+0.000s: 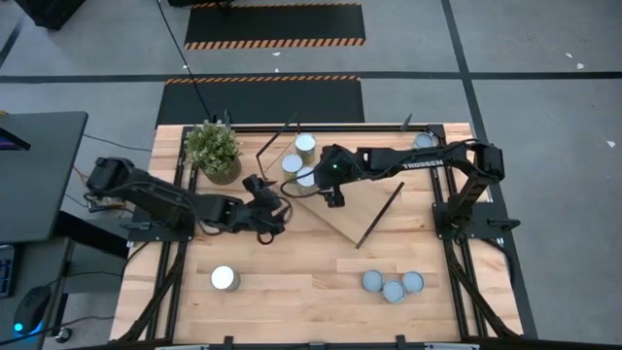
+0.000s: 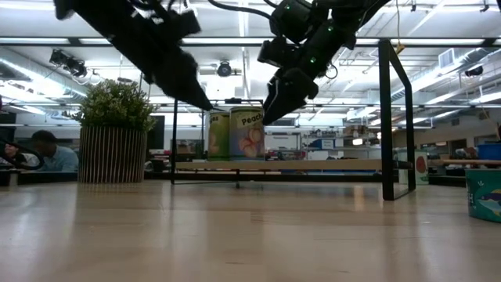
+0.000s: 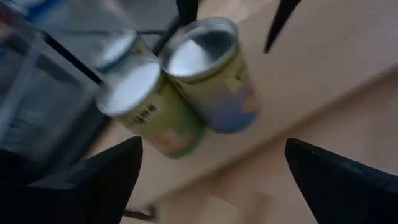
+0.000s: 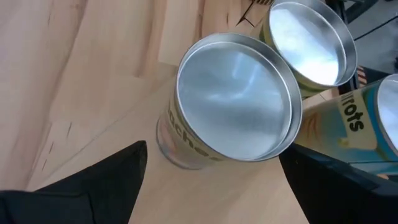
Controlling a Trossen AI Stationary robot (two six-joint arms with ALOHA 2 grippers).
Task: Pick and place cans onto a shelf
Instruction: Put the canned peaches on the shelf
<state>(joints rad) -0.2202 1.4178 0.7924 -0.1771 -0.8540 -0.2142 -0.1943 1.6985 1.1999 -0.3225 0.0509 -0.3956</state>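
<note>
Wooden table [image 1: 292,292] carries my shelf [image 1: 340,209] near its far edge; both my jaws hang spread above the cans [image 1: 303,160] there, pinching nothing

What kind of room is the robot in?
Probably a robotics lab or workshop: hazard-striped floor mats lie beyond the wooden table, and desks, screens and a seated person show under long ceiling lights.

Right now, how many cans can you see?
8 cans: three on the shelf, one alone front left, three clustered front right, one far right; the arms may hide more.
</note>
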